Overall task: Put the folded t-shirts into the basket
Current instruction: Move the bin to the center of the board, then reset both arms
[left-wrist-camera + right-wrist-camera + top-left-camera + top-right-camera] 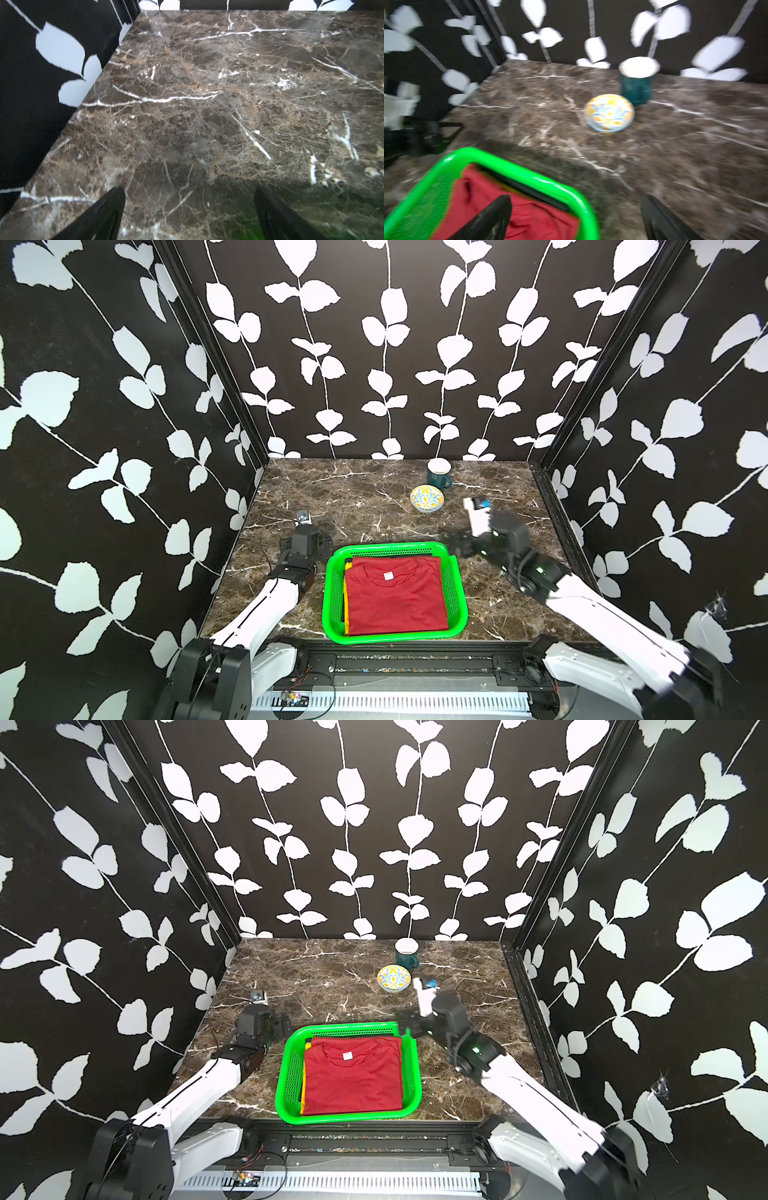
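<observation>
Tees (395,597) lie stacked in the basket (395,640) at the table's (353,497) front edge, red uppermost. Expect light, limp cloth; grip a folded edge. Left gripper (189,188) and right gripper (576,197): spread, empty.

I only get a thin sliver of the yellow t-shirt (345,601) and a dark edge of the black t-shirt (525,185) from under the red t-shirt (395,597). Its neck label (387,576) is too small to read. My right wrist feed is smeared, so the mug (636,89) and bowl (609,113) look soft. In both top views the right gripper (457,545) is a blur. On the left gripper (189,189), the fingers (104,216) are cut off by the frame edge.
</observation>
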You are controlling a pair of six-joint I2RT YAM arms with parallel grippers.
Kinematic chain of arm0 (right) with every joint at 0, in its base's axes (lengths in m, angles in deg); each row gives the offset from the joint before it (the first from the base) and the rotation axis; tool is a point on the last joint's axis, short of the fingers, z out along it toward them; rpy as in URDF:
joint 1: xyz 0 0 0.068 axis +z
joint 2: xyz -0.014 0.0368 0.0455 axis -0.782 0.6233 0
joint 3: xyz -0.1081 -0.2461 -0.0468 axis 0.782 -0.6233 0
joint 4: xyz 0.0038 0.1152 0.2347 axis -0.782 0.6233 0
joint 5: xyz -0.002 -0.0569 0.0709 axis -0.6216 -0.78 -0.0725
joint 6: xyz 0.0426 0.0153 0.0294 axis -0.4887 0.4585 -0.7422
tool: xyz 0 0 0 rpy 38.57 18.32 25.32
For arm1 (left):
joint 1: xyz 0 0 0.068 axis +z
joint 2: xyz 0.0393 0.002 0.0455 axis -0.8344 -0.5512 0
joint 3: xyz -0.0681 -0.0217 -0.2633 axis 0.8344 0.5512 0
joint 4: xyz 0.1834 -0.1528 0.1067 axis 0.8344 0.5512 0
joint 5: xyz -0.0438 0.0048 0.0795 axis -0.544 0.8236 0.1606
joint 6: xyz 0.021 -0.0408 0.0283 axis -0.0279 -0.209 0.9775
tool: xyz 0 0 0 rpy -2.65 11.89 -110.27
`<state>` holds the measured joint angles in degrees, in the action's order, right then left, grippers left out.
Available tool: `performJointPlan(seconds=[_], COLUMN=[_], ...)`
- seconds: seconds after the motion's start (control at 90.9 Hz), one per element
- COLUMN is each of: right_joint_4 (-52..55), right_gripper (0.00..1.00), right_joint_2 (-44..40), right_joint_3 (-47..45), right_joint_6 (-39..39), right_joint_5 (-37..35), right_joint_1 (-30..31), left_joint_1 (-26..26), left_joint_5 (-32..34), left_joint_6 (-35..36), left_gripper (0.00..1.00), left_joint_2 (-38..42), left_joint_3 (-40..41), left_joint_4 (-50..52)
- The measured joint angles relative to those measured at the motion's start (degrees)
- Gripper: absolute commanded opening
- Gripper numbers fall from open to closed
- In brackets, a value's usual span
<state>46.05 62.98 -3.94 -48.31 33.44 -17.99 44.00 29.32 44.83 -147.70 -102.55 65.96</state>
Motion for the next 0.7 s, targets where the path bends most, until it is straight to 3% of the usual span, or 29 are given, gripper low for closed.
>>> performJointPlan(seconds=[0.143, 0.297, 0.517, 0.704], right_joint_4=[-6.5, -18.7, -33.4, -43.7], right_gripper=[0.99, 0.99, 0.99, 0.99], right_joint_2=[-6.3, -3.2, 15.9, 25.5], right_joint_3=[-12.0, -22.8, -24.3, -21.3], right_joint_6=[5.1, 7.6, 11.0, 14.9], right_joint_5=[-10.1, -9.6, -2.7, 0.7], right_joint_1=[-14.2, -25.9, -28.3, -28.3], left_joint_1=[1.9, 2.9, 3.1, 5.4], left_joint_5=[-5.1, -9.3, -12.3, -12.4], left_joint_6=[7.4, 11.0, 15.1, 16.8], left_gripper=[0.99, 0.99, 0.99, 0.99], left_joint_2=[-2.3, -7.4, -17.5, -23.9], left_joint_3=[3.0, 6.5, 4.6, 5.3], left_joint_4=[-11.8, -23.9, -30.9, -42.1])
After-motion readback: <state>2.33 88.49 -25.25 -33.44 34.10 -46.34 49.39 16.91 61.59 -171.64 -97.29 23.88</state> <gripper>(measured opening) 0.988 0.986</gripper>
